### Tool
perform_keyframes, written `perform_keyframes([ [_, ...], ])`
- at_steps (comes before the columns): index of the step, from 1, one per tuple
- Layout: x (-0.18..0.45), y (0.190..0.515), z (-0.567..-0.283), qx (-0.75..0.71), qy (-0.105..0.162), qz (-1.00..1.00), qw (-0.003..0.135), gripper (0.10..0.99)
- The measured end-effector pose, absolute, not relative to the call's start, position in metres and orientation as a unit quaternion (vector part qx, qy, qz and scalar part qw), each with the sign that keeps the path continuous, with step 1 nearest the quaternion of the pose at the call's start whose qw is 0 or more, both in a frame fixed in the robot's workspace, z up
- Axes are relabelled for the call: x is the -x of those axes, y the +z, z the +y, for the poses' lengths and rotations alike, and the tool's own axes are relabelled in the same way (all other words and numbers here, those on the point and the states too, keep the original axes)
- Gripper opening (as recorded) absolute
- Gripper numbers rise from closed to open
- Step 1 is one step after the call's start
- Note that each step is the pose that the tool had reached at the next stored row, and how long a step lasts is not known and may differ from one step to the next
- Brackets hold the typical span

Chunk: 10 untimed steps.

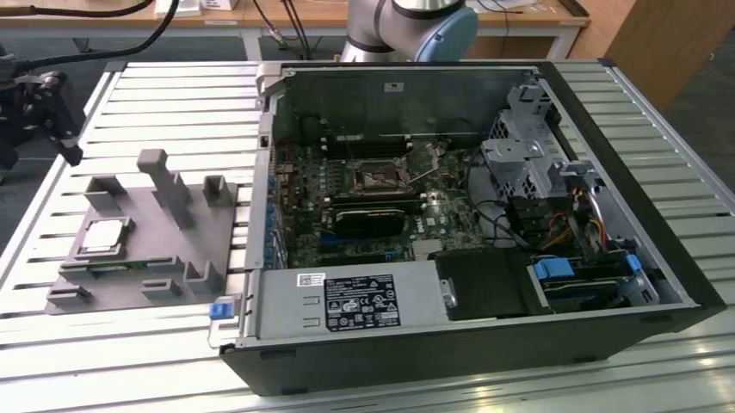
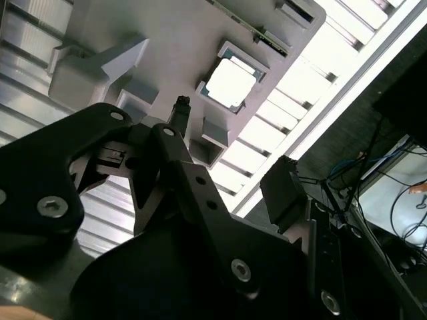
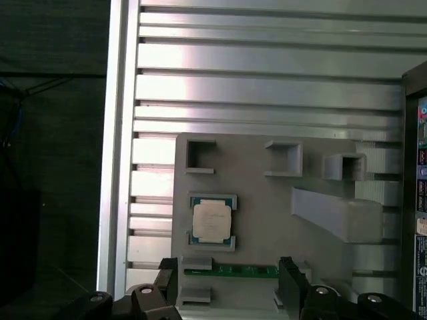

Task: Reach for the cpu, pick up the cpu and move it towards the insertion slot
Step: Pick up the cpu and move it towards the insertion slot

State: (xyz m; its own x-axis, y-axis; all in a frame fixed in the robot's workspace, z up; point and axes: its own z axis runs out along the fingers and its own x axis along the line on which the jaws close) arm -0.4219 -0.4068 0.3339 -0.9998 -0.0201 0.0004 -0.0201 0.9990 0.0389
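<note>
The claw (image 3: 227, 283) hangs in the air, up high and off the grey holder's (image 1: 172, 249) side at the exterior view's left. In the first wrist view its two fingers (image 3: 288, 283) stand wide apart, and there is nothing between them. The claw has hold of nothing.

The cpu (image 1: 103, 237) lies flat in a little square pocket of the grey holder, near the holder's edge at the exterior view's left. Its shiny top faces up. A thin green strip (image 3: 230, 271) lies in the holder just beside the chip's pocket. Nothing touches the chip.

Past the grey holder, to the exterior view's right, sits the open computer box (image 1: 483, 344). The insertion slot (image 1: 377, 176) is inside it on the green board, well apart from the holder.

I think this is the very first step: the reach. The chip is not yet picked up. This step calls for the claw to line up right over the chip, with one finger on each side, and to stay off the holder's tall grey posts.
</note>
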Motion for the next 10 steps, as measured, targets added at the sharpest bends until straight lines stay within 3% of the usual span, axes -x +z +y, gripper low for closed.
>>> perform_keyframes([
  [10, 0.423, 0.316, -0.407, -0.010, -0.019, -1.000, 0.001, 0.702],
])
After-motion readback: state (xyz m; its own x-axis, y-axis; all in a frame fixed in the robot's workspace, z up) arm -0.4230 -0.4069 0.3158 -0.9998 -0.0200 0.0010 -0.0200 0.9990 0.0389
